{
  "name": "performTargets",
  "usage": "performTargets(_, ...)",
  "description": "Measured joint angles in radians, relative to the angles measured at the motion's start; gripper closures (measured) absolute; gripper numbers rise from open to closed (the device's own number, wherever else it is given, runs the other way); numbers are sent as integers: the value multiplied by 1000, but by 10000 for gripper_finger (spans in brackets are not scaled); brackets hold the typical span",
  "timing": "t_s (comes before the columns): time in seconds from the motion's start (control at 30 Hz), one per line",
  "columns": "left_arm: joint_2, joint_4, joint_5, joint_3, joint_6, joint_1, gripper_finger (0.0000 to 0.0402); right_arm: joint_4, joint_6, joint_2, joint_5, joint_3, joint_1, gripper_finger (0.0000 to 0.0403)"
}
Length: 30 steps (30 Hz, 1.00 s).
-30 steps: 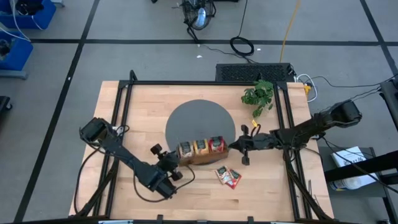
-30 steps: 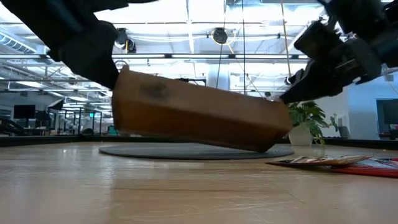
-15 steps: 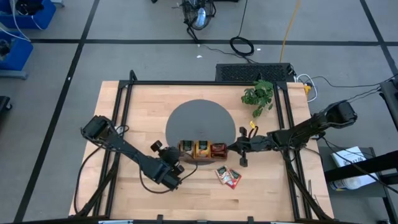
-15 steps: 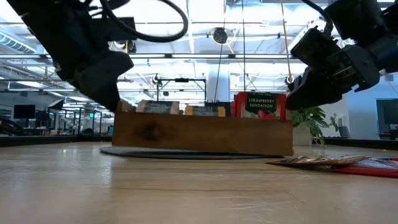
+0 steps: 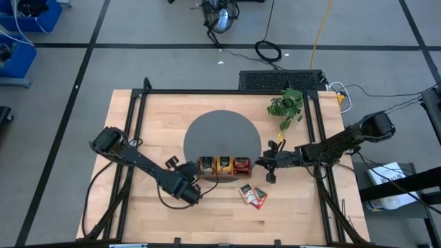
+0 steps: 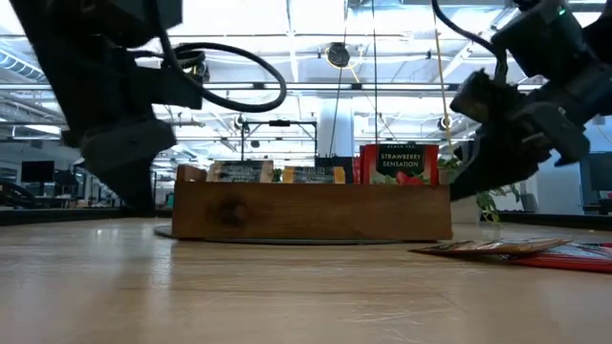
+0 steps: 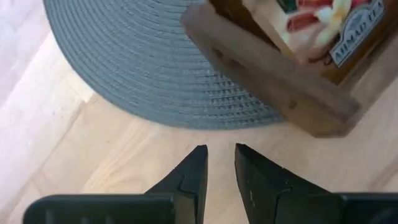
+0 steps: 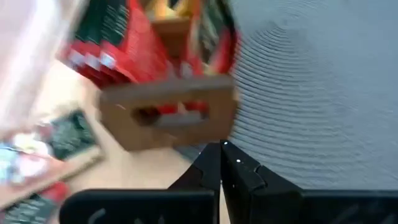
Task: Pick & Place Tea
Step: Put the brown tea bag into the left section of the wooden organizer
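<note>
The brown wooden tray [image 5: 224,168] rests flat, its base on the near edge of the round grey mat [image 5: 220,131]. Red, orange-yellow and green tea sachets [image 5: 224,163] stand in its three compartments; a red one [image 6: 400,162] sticks up at the right end. Two more sachets [image 5: 253,195] lie flat on the wood, to the near right of the tray. My left gripper [image 7: 221,152] hovers over bare wood off the tray's near left corner, its fingers a narrow gap apart, holding nothing. My right gripper [image 8: 222,148] is shut, just off the tray's right end wall [image 8: 168,112].
A small potted plant [image 5: 286,105] stands at the far right of the table, beyond my right arm. A dark frame [image 5: 138,138] runs round the tabletop. Bare wood lies along the near edge and on the left side.
The tray hung tilted between both grippers, its right end lower. It came down flat onto the mat's near edge. My left gripper has let go of the left end and backed off toward the near left. My right gripper has stayed close to the right end.
</note>
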Motion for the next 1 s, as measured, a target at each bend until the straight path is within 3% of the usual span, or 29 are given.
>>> performTargets(0.17, 0, -5, 17, 11, -40, -72, 314, -17, 4, -64, 40, -1, 49, 403)
performTargets(0.3, 0, 41, -33, 58, -23, -160, 314, -49, 41, -133, 38, 0, 133, 403)
performTargets(0.5, 3, 490, -130, 65, 307, -236, 314, -96, 118, -129, 42, 63, 317, 403)
performTargets(0.73, 105, 861, -186, 66, 596, -166, 314, -103, 144, -17, 66, 115, 456, 403)
performTargets(1.0, 233, 1270, 95, 68, 923, -15, 314, -248, 312, -13, 24, 115, 449, 367)
